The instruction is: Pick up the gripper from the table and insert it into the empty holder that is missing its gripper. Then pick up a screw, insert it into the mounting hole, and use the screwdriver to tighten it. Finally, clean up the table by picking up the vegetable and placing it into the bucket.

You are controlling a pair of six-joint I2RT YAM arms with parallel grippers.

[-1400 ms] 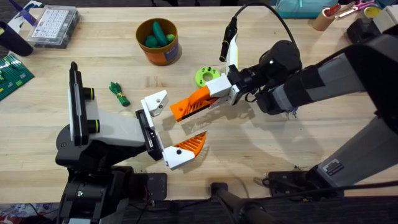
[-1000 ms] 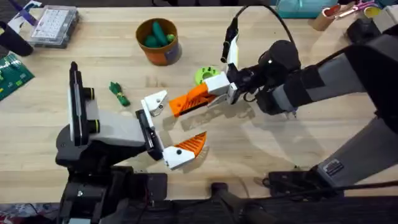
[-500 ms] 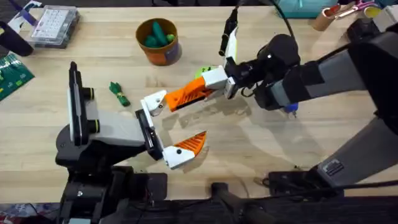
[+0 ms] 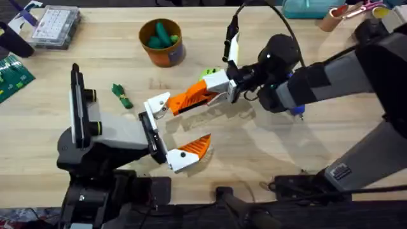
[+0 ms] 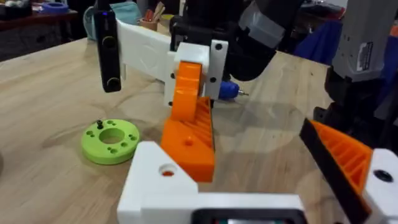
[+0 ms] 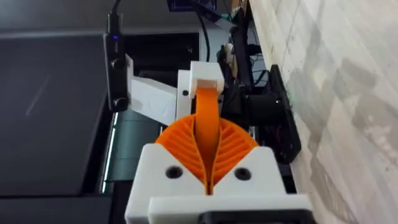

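My right gripper [image 4: 224, 86] is shut on the gripper [image 4: 194, 97], an orange ribbed wedge, held above the table. Its orange tip meets the holder [image 4: 158, 104], the white bracket on the left arm. In the left wrist view the gripper [image 5: 188, 130] slopes down onto the holder [image 5: 163, 186], and orange shows in the mounting hole [image 5: 166, 170]. The left gripper [image 4: 175, 127] stands open, its other bracket carrying an orange finger [image 4: 194, 147]. The vegetable [image 4: 121, 95] lies on the table left of the holder. The bucket [image 4: 162, 42] stands at the back.
The bucket holds smooth green pods. A lime-green ring [image 5: 111, 138] with a small dark screw [image 5: 99, 124] on it lies by the right gripper. A clear parts box [image 4: 55, 24] and a green circuit board [image 4: 11, 75] sit at the far left.
My right gripper has carried the orange gripper left and away from me until its tip reached the holder. The left arm, vegetable and bucket have not moved.
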